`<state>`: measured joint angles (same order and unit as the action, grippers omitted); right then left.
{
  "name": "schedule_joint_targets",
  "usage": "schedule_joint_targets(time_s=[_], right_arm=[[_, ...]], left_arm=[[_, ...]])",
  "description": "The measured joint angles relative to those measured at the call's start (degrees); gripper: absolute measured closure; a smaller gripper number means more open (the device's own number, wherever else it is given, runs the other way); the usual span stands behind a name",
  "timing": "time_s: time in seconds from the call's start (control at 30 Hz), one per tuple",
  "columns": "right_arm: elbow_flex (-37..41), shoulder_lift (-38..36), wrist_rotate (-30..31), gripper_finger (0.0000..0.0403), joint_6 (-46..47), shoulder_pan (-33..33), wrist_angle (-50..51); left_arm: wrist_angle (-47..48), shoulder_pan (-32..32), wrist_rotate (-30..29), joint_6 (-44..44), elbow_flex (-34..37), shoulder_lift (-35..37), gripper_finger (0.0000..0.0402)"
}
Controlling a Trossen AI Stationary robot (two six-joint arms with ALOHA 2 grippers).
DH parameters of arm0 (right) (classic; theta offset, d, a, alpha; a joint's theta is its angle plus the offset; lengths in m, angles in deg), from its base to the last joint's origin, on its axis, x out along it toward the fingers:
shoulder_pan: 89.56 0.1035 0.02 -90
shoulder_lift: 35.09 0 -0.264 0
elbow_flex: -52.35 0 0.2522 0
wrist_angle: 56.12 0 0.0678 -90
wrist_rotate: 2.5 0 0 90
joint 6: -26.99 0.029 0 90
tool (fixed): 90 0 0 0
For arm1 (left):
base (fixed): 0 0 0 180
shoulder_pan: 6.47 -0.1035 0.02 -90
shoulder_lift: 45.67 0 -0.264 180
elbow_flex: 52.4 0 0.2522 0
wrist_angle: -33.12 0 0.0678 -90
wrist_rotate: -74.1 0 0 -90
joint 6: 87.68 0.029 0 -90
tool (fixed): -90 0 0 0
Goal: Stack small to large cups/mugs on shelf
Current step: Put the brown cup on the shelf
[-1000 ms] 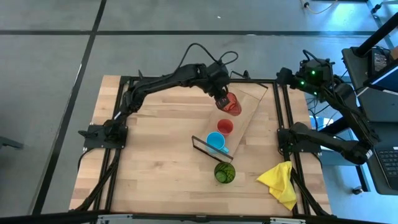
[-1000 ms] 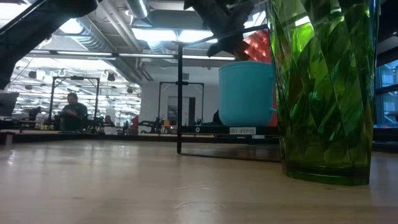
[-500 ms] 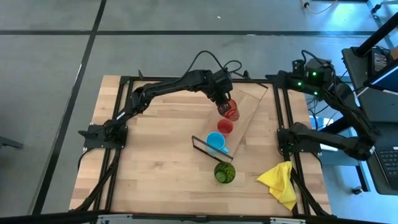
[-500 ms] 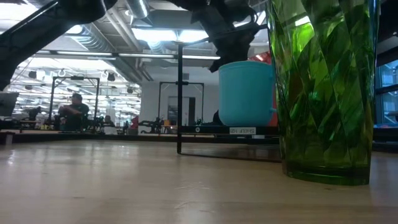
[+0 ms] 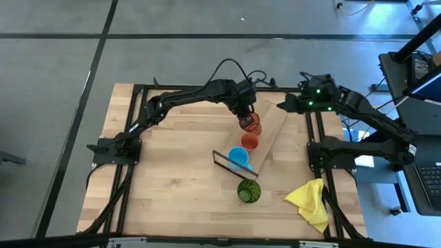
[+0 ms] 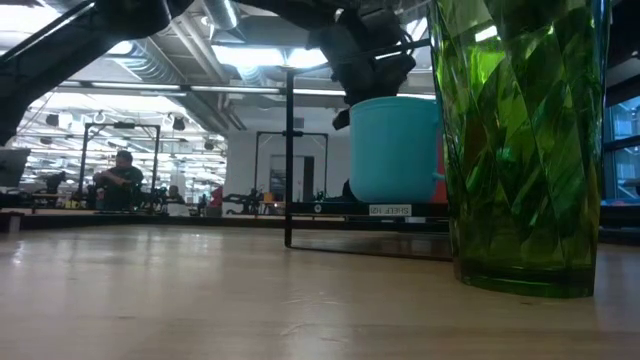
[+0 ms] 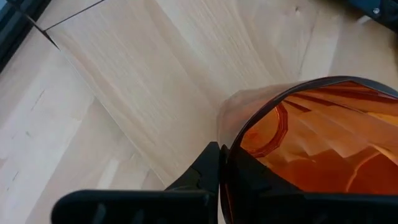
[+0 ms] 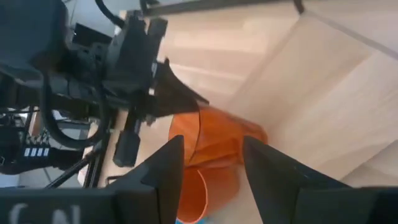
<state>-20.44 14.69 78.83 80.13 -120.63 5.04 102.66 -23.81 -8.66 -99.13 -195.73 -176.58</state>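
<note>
My left gripper [image 5: 244, 114] is shut on the orange-red translucent tumbler [image 5: 252, 123] over the light-wood shelf [image 5: 276, 114], just beyond the small red-orange cup [image 5: 249, 142]. The light-blue mug [image 5: 238, 157] stands on the shelf's near end. The green tumbler [image 5: 249, 191] stands on the table in front of the shelf. My right gripper [image 8: 211, 180] is open and empty near the shelf's far end [image 5: 284, 105], with its fingers toward the orange-red tumbler [image 8: 217, 142]. My left gripper holds the orange-red tumbler by its rim [image 7: 231, 144], slanting down from above. One finger [image 7: 208, 169] is outside the wall, and the other seems to be inside. The tumbler hangs tilted over the shelf; whether its base touches the plank I cannot tell.
A yellow cloth [image 5: 310, 203] lies at the table's near right. The shelf's black wire frame [image 6: 290, 150] stands at its near end beside the mug [image 6: 395, 150]. The green tumbler [image 6: 520, 140] stands close to the low camera. People show in the room behind.
My left gripper has gone down and toward the near edge with the orange-red tumbler, bringing it closer to the small red-orange cup and behind the mug in the low view. My right arm has swung toward the table's left, to the shelf's far end.
</note>
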Motion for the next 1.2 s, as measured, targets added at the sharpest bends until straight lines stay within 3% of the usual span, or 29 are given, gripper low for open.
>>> schedule_joint_targets(time_s=[0.43,0.87,1.2], right_arm=[[5.69,0.81,-2.99,0.0251,4.27,3.87,0.25],[6.06,0.85,-4.17,0.0396,4.31,4.05,-0.23],[6.06,0.85,-3.78,0.0378,3.75,3.9,-1.84]], left_arm=[[-6.98,-0.25,2.35,-0.01,1.63,0.02,0.0387],[-6.85,-1.14,3.96,2.16,1.63,0.02,0.0388],[-6.86,-1.03,3.17,2.73,1.63,0.02,0.0386]])
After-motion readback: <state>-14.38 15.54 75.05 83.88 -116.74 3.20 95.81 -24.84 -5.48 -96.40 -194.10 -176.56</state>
